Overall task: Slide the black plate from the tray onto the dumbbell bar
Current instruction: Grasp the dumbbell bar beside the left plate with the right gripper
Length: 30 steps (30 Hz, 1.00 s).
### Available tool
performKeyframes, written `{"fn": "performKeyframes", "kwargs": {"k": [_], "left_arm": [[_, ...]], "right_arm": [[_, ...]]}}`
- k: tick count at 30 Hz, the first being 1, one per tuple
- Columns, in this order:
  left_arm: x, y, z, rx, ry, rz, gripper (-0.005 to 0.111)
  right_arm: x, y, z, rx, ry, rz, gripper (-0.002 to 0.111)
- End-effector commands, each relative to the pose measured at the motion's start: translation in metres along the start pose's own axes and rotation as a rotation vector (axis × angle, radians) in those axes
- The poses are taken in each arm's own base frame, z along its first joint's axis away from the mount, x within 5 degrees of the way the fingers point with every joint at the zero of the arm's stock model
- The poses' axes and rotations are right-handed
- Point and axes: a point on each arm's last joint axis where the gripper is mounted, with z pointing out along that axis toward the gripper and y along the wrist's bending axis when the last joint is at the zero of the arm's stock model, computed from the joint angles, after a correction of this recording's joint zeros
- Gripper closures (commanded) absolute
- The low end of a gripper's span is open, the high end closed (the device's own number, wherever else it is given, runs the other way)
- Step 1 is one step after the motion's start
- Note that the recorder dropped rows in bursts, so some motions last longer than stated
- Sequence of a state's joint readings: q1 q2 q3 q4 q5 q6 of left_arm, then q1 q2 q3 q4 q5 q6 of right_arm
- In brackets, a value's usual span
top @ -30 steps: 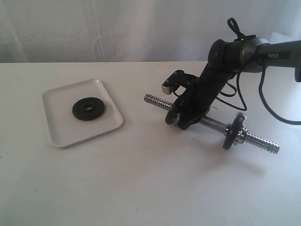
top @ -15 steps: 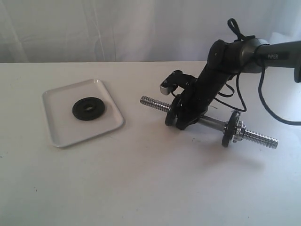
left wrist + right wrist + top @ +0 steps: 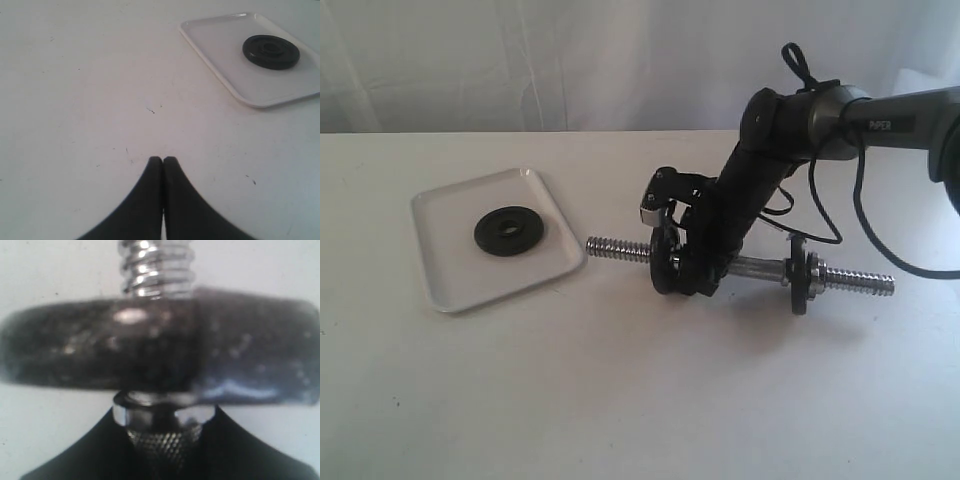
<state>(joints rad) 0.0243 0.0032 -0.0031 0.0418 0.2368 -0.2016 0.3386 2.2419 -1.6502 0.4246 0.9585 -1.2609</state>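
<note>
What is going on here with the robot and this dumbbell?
The right arm has its jaws closed on the dumbbell bar, right beside a black disc already on it. The bar's free threaded end points toward the tray. The black plate lies flat in the tray, untouched. The left jaws are shut and empty, over the table near the tray. The plate is not yet on the bar.

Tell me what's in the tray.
One black plate lies flat in the tray, with nothing else visible there. The tray floor under the plate is covered.
</note>
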Motion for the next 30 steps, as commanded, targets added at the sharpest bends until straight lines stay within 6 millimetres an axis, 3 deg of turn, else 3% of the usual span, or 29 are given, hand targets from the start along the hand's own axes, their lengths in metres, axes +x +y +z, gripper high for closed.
{"fn": "performKeyframes", "kwargs": {"k": [1, 24, 30], "left_arm": [[0.001, 0.000, 0.000, -0.002, -0.002, -0.005, 0.107], [0.000, 0.000, 0.000, 0.000, -0.009, -0.004, 0.107], [-0.019, -0.002, -0.002, 0.027, -0.220, -0.087, 0.107]], "right_arm": [[-0.010, 0.005, -0.011, -0.015, -0.067, -0.003, 0.108], [-0.010, 0.006, -0.001, -0.064, -0.094, 0.083, 0.108], [-0.011, 0.007, 0.001, -0.075, -0.109, 0.097, 0.108]]}}
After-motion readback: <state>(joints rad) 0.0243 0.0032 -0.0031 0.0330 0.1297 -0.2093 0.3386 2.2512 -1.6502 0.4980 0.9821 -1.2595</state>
